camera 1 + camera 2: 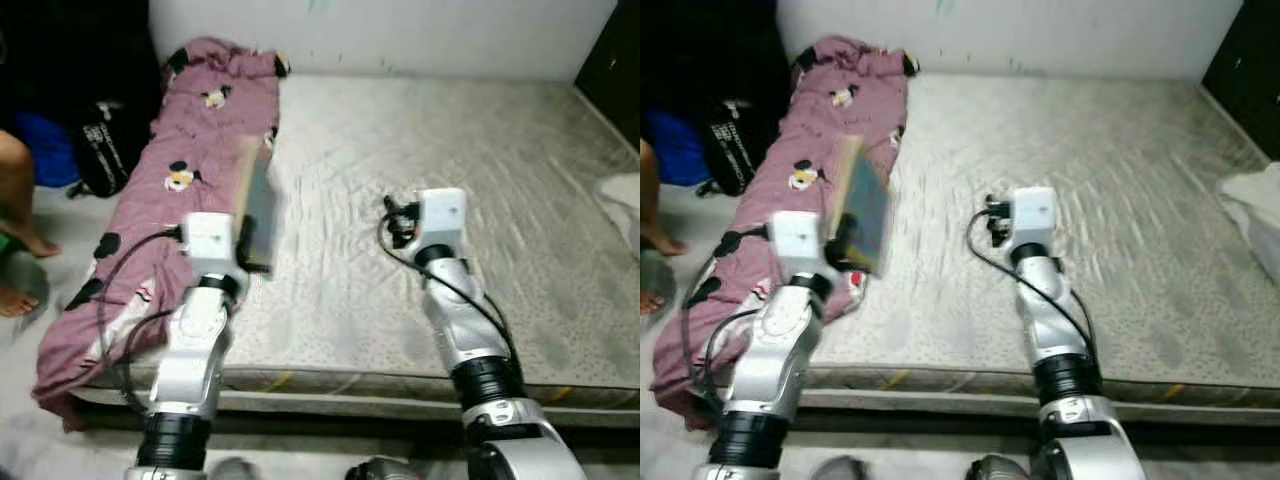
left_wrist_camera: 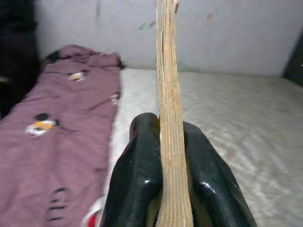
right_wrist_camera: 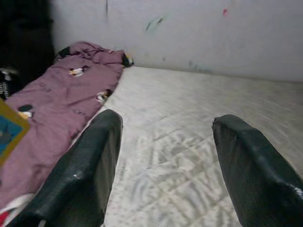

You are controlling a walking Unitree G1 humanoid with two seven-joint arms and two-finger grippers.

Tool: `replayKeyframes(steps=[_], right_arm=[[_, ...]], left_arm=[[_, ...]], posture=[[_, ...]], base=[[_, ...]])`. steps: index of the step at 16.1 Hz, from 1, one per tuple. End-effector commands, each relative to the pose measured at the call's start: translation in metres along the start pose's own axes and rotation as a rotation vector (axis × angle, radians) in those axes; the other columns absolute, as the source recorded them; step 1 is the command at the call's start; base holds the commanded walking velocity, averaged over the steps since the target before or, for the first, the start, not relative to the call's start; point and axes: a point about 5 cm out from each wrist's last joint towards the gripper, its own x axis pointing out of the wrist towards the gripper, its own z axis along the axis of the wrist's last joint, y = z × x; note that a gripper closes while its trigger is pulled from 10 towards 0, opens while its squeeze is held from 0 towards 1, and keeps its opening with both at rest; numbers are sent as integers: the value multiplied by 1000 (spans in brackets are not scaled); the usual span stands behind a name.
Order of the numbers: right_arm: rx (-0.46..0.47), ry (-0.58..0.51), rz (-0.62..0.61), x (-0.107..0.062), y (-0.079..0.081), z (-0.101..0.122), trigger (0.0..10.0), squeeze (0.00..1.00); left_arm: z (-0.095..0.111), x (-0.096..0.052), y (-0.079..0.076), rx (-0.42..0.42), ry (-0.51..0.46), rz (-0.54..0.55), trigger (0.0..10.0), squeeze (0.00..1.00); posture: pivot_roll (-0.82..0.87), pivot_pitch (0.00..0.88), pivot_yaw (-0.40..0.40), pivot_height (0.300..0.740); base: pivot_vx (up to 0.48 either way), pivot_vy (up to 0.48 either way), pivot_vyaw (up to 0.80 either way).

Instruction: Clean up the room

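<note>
Our left claw (image 2: 173, 189) grips a book (image 2: 168, 109) above the mattress (image 1: 480, 200); the right claw (image 3: 165, 165) gapes empty — pink blanket (image 1: 170, 190) untidied, cleanup barely underway.

A person's bare legs and feet (image 1: 18, 235) stand on the floor at nine o'clock. Beside them, toward ten o'clock, a black bag with white lettering (image 1: 105, 145) leans near something blue (image 1: 50, 150). A white plastered wall (image 1: 400, 30) runs along twelve o'clock.
</note>
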Motion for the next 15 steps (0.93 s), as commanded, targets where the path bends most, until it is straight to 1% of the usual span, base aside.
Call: replayKeyframes(steps=[1, 7, 9, 15], right_arm=[[6, -8, 23, 2, 8, 3, 10000, 0], [5, -8, 24, 2, 9, 3, 10000, 0], [6, -8, 23, 3, 8, 3, 10000, 0], [13, -4, 25, 3, 9, 3, 10000, 0]], left_arm=[[8, 1, 8, 13, -33, 22, 10000, 0], [8, 1, 8, 9, -38, 19, 10000, 0], [10, 2, 6, -14, -56, 24, 10000, 0], [11, 3, 8, -8, -67, 30, 10000, 0]], posture=[[19, 0, 7, 740], [19, 0, 6, 740], [16, 0, 4, 740], [16, 0, -1, 740]], base=[[0, -379, 0], [0, -353, 0], [0, 0, 0], [0, 0, 0]])
